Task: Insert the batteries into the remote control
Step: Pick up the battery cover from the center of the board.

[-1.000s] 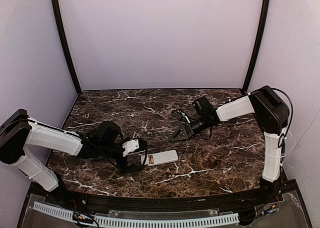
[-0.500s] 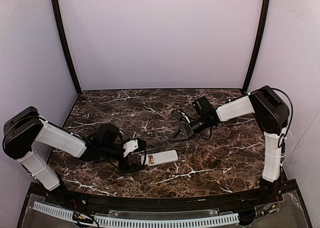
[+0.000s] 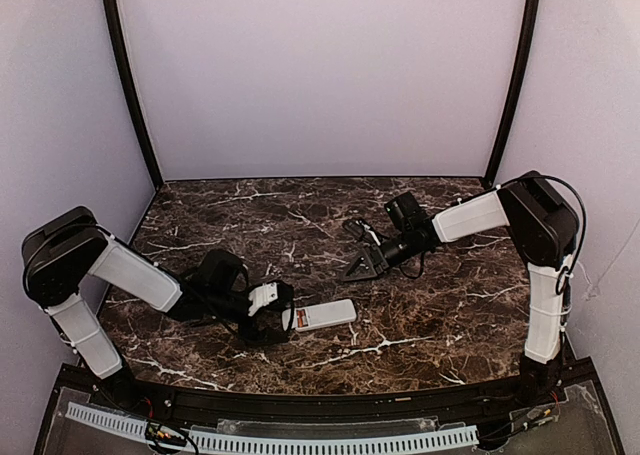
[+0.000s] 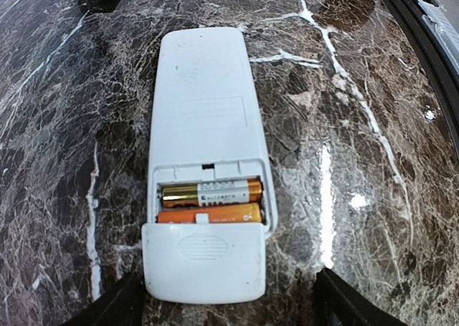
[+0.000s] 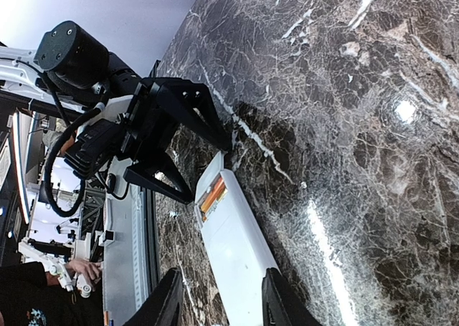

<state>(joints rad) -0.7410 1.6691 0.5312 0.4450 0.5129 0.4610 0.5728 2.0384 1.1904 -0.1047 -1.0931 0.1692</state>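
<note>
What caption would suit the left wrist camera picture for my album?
Remote control lying face-down on marble table, two batteries seated inside, cover not yet slid shut.

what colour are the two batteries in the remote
One battery is orange, the other battery gold with a white label; best seen in the left wrist view.

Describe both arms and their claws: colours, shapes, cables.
Left arm and right arm: white shell links between bulky black joints. Left claw and right claw: black, with angular tapered fingers. A black cable loops at the left wrist.
</note>
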